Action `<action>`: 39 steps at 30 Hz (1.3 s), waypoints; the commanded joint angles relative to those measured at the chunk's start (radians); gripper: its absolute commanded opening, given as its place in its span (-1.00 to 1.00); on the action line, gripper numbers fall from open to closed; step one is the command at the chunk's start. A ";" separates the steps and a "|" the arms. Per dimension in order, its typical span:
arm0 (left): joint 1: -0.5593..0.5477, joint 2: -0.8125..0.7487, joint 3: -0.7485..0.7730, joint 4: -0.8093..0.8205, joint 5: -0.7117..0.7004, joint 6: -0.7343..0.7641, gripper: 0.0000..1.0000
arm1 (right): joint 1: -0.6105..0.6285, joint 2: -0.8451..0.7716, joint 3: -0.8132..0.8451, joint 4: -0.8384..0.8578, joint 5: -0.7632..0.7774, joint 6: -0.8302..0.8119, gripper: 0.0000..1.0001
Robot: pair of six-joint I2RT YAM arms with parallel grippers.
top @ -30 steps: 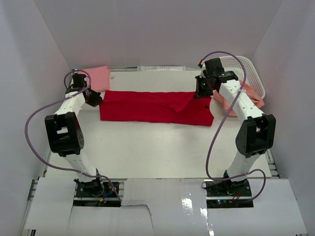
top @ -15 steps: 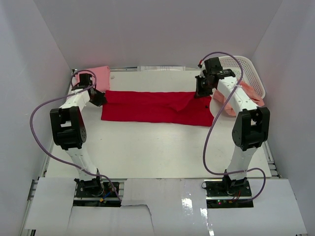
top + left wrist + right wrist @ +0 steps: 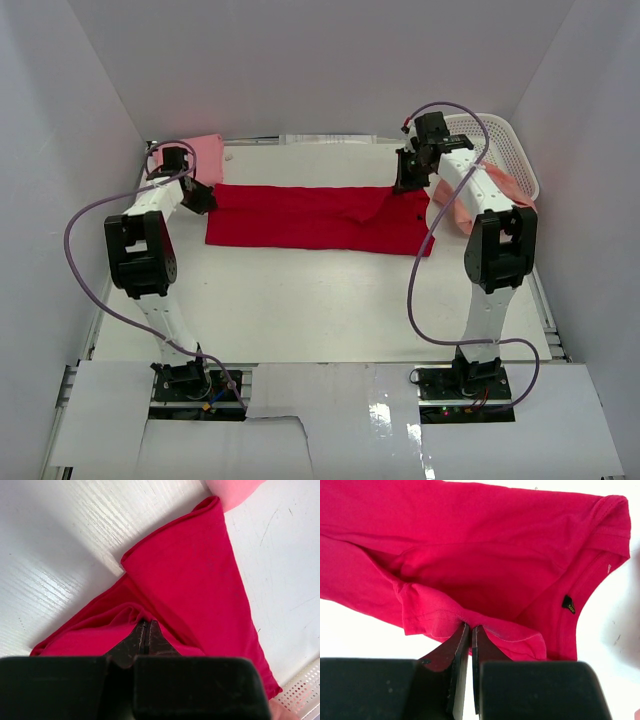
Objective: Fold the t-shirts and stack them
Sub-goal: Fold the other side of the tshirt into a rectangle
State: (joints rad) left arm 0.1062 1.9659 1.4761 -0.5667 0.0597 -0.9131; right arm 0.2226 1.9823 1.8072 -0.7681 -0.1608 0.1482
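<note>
Red shirt (image 3: 315, 218) lay flat across table (image 3: 300, 300) mid, L gripper (image 3: 197, 197) pinched shut on its 9 o'clock end, R gripper (image 3: 408, 180) pinched shut on its 2 o'clock corner, pink shirt (image 3: 195, 152) at 10 o'clock, salmon shirt (image 3: 452, 212) hung over white basket (image 3: 500, 140) rim at 2 o'clock.

Closed left tool (image 3: 145, 636) pinching a red shirt (image 3: 200, 580) fold, shirt running toward 1 o'clock over white table (image 3: 60, 540), pink shirt (image 3: 234, 487) at 1 o'clock, basket (image 3: 300, 690) at 4 o'clock
</note>
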 commanded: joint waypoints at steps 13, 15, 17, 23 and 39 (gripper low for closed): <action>-0.002 0.050 0.064 -0.001 -0.020 0.010 -1.00 | -0.051 0.188 0.173 0.029 -0.059 -0.016 -0.85; -0.002 0.056 0.066 -0.002 -0.020 0.014 -1.00 | -0.055 0.219 0.202 0.029 -0.065 -0.018 -0.85; 0.000 0.063 0.069 -0.004 -0.020 0.016 -1.00 | -0.060 0.237 0.216 0.030 -0.071 -0.016 -0.85; -0.002 0.079 0.078 -0.007 -0.003 0.020 -1.00 | -0.068 0.285 0.245 0.072 -0.117 -0.007 -0.78; -0.002 -0.011 0.164 -0.007 -0.104 0.069 0.22 | -0.083 0.109 0.020 0.389 -0.149 0.033 -0.08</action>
State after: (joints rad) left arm 0.1062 2.0399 1.5959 -0.5747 0.0154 -0.8680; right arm 0.1440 2.2116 1.8858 -0.4824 -0.2642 0.1734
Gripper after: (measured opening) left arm 0.600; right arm 0.460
